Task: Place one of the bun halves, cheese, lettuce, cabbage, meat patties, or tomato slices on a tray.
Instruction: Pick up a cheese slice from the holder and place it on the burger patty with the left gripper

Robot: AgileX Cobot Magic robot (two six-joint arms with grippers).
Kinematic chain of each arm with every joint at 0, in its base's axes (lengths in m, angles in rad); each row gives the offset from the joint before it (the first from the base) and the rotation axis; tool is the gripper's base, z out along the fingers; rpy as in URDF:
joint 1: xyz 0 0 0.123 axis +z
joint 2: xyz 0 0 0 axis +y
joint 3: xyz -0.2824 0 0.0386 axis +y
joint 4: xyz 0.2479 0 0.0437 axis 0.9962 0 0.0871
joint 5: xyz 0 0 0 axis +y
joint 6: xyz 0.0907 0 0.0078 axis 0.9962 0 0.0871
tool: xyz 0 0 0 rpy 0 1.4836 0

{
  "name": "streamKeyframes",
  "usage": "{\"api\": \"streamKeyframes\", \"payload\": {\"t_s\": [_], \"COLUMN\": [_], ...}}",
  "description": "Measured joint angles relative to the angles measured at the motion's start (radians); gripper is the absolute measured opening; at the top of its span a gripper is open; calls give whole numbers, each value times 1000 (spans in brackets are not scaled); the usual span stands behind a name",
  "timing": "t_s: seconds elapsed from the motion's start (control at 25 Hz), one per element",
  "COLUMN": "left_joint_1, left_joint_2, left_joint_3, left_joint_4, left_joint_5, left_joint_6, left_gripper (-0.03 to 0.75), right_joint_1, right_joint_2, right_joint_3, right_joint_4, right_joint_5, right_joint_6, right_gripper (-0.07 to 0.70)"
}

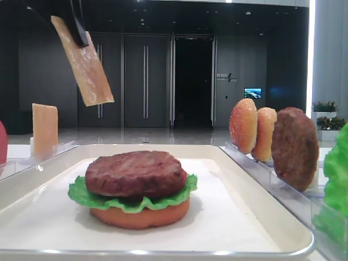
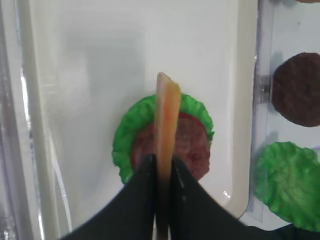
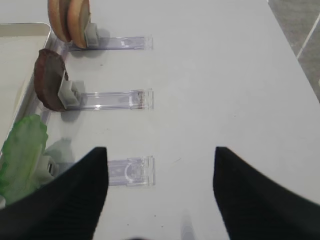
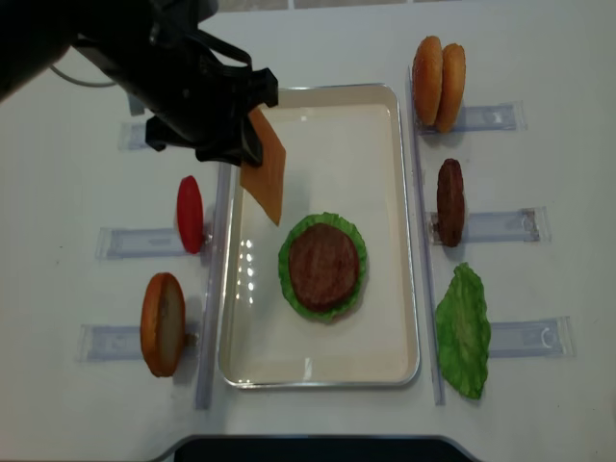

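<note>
Cream tray [image 1: 261,234] on white table [image 4: 539,404] — left gripper [image 2: 161,172] pinches cheese [image 2: 166,120]; right gripper [image 3: 160,165] spread.

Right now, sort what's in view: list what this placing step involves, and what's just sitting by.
In play: cheese gripped by the left gripper; tray; stacked patty, lettuce.

Idle: racked buns, spare patty, loose lettuce, tomato slice, right gripper.

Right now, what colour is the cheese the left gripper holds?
Pale orange-yellow; the cheese shows best in the high exterior view, pinched in the left gripper.
</note>
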Motion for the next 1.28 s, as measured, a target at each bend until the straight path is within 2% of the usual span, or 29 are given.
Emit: {"api": "streamKeyframes", "payload": {"t_s": [0.12, 0.32, 0.44, 0.6, 0.76, 1.28], "left_joint_1": [-27, -65, -67, -77, -93, -102], "left_joint_2": [0, -1, -3, -3, -3, 7], "left_joint_3": [0, 1, 38, 124, 168, 236], "left_joint_4": [-59, -122, -152, -230, -276, -303], "left_joint_5": [-33, -42, -57, -136, -184, -246], "left_joint_6": [39, 80, 96, 146, 178, 200], "left_gripper": [34, 34, 34, 34, 34, 34], "right_joint_1": [0, 0, 0, 0, 0, 0], "right_joint_2": [0, 0, 0, 0, 0, 0], "right_joint_3": [0, 0, 0, 0, 0, 0], "right_joint_4": [0, 0, 0, 0, 0, 0], "right_joint_5": [0, 0, 0, 0, 0, 0], "right_joint_6": [0, 0, 0, 0, 0, 0], "right_gripper": [461, 461, 461, 461, 461, 461]}}
